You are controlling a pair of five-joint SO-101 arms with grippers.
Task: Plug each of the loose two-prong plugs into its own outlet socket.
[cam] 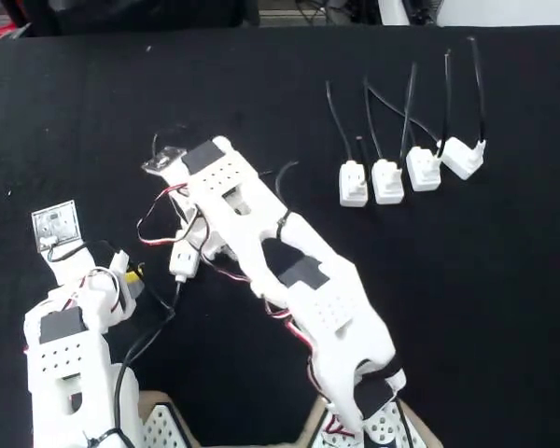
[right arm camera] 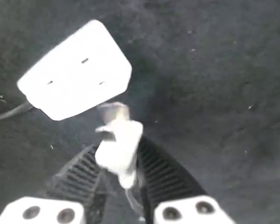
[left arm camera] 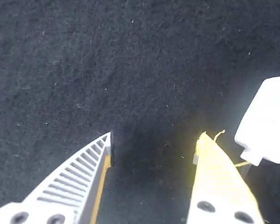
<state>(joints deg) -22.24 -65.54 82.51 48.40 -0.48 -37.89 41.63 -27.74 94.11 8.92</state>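
Though its prongs [right arm camera: 113,112] blur, plug [right arm camera: 116,156] clamped in right gripper [right arm camera: 119,142] — left gripper [left arm camera: 155,137] agape.

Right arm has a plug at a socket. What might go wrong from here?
1. The plug in the right gripper seems to aim its prongs at the edge of the socket, not at the slots, so they may miss.
2. The socket lies loose on the cloth. The left gripper is open and holds nothing, so a push may slide the socket away.
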